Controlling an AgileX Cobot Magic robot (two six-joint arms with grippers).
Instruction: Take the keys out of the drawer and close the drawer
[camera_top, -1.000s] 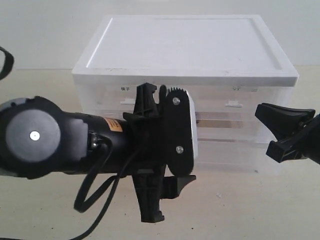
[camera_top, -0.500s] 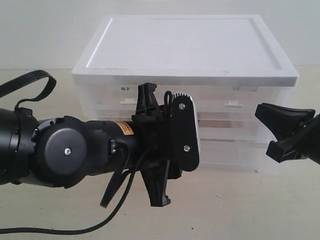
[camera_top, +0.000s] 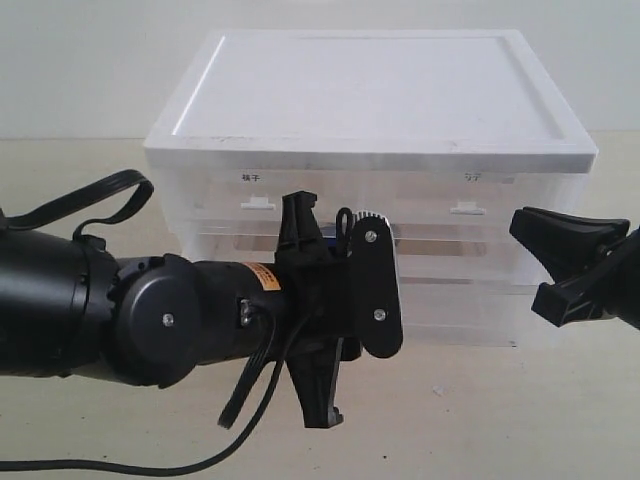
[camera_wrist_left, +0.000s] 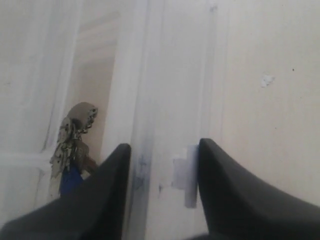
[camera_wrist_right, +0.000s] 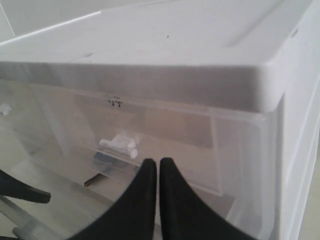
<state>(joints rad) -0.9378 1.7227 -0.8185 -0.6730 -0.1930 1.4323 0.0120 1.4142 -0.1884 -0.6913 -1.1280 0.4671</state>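
1. My left gripper (camera_wrist_left: 165, 145) is sinking lower than before, jaws parted, empty, straddling the drawer (camera_wrist_left: 175, 75) front.
2. Keys (camera_wrist_left: 70, 150) are lying inside the drawer.
3. My right gripper (camera_wrist_right: 158, 161) is staying put, jaws together, empty.

Cabinet (camera_top: 370, 100): translucent smooth plastic, matt white top. Keys (camera_wrist_left: 70, 137): dull metal, blue plastic fob.

I see the drawer's front wall (camera_wrist_left: 142, 90) between the spread fingers (camera_wrist_left: 102, 200) of my left gripper (camera_wrist_left: 165, 144), the keys (camera_wrist_left: 72, 142) visible behind it.
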